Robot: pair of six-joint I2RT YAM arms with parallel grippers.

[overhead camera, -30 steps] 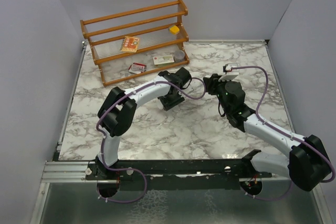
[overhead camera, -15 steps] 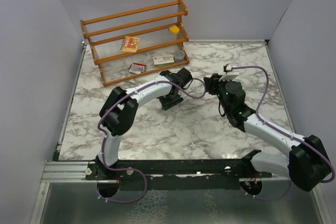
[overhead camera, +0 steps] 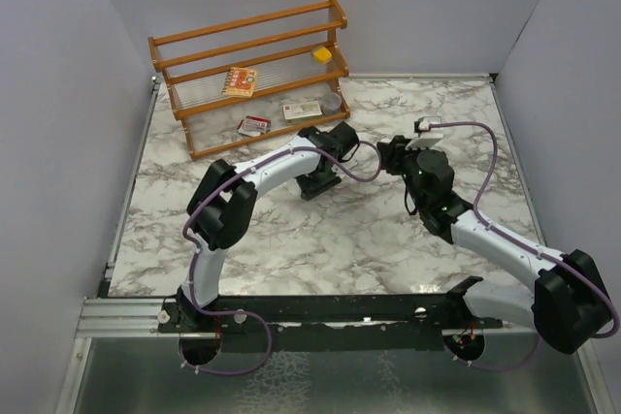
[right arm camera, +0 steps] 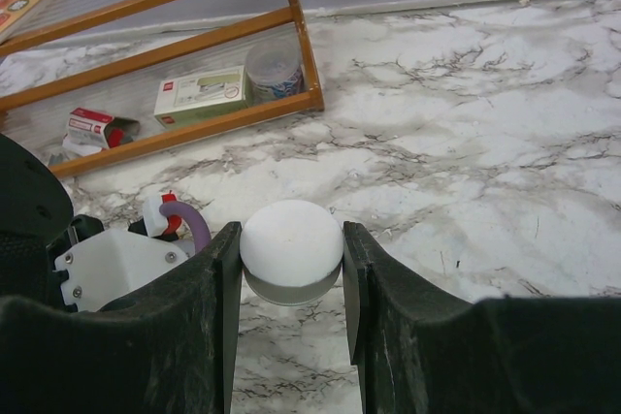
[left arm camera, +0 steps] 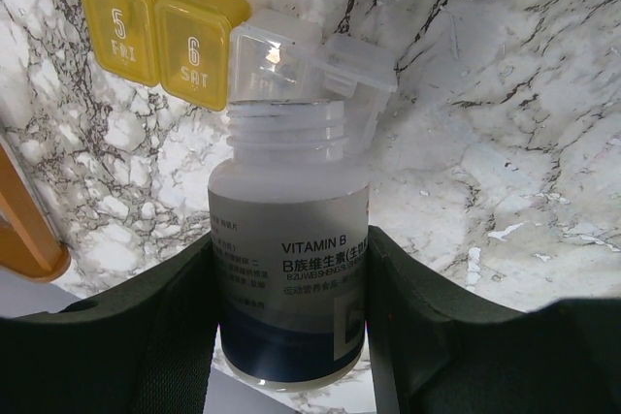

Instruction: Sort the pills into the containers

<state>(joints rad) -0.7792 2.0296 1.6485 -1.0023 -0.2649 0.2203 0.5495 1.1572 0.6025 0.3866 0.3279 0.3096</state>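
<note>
My left gripper (left arm camera: 291,249) is shut on a pill bottle (left arm camera: 291,201) with a white upper body, a grey-blue "VITAMIN B" label and an open threaded neck. The neck points at a clear plastic compartment (left arm camera: 291,60) with its lid flipped open. Yellow compartments marked "5 FRI" (left arm camera: 118,18) and "6 SAT" (left arm camera: 194,44) sit beside it on the marble. No loose pills show. My right gripper (right arm camera: 290,239) is shut on a round white cap with a grey underside (right arm camera: 291,244), held above the table. In the top view the left gripper (overhead camera: 315,184) and right gripper (overhead camera: 391,154) are mid-table, near each other.
A wooden rack (overhead camera: 252,75) stands at the back left. It holds a yellow cube (overhead camera: 321,53), printed boxes (overhead camera: 240,80) (overhead camera: 302,111) (overhead camera: 254,125) and a round clear plastic tub. The tub (right arm camera: 274,67) and boxes also show in the right wrist view. Walls enclose the marble table (overhead camera: 466,123).
My left wrist has shifted slightly toward the rack with the bottle still held. The right arm has hardly moved.
</note>
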